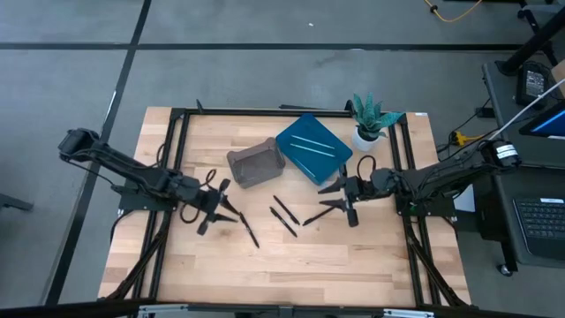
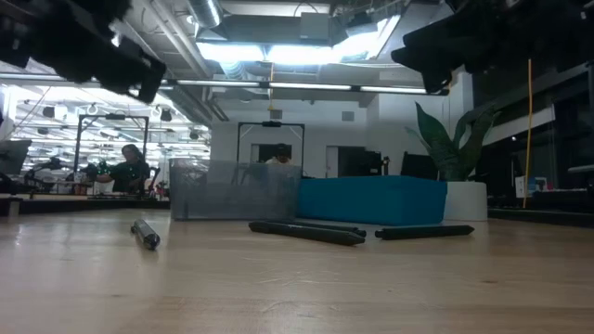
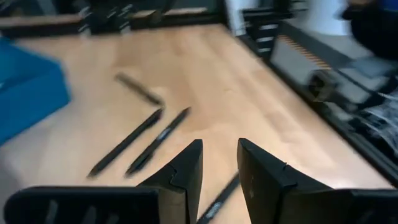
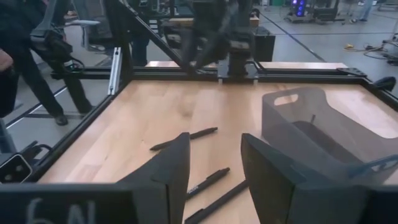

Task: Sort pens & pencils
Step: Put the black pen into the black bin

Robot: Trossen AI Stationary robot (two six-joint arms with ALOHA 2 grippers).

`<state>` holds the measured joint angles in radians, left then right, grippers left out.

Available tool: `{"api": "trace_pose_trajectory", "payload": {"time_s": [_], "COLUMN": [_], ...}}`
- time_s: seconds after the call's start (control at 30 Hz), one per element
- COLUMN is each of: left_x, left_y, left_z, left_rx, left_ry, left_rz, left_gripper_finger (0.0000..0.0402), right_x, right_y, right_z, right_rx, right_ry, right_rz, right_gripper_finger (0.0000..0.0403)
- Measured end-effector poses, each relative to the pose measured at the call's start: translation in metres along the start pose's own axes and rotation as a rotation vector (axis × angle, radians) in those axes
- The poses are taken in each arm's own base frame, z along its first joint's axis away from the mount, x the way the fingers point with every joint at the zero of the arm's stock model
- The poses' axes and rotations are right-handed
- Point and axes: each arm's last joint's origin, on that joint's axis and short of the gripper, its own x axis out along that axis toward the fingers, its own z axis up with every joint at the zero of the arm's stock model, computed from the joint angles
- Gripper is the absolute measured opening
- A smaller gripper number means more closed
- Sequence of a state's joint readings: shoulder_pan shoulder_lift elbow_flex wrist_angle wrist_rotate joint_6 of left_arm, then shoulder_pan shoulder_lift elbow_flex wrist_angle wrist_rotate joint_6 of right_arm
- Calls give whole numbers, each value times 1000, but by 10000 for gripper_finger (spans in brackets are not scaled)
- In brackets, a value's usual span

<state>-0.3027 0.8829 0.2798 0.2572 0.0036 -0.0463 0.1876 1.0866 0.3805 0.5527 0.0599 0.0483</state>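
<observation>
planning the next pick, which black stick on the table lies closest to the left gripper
The black stick lying just beside the left gripper, on that arm's side of the table. The other three black ones sit farther toward the middle, nearer the right gripper.

both arms are dark, jointed links with black cables looping beside the wrists. the left pincer [image 1: 218, 213] and right pincer [image 1: 340, 198] each end in two black, wedge-shaped fingers [image 4: 166, 168] with angular faces. the right wrist housing carries pale printed characters near its edge.
</observation>
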Motion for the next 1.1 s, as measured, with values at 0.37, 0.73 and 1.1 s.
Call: {"api": "trace_pose_trajectory", "payload": {"time_s": [0.37,0.73,1.1], "left_x": [33,78,103], "left_y": [6,3,-17], "left_z": [20,36,36], "left_rx": [-12,45,104], "left_ry": [296,679,784], "left_rz": [147,149,80], "left_gripper_finger": [94,94,94], "right_x": [0,0,0], "right_y": [0,0,0], "right_z": [0,-5,-7], "right_rx": [-1,-4,-5], "right_ry": [4,53,72], "right_rz": [0,-2,-3], "right_gripper_finger": [145,145,145]}}
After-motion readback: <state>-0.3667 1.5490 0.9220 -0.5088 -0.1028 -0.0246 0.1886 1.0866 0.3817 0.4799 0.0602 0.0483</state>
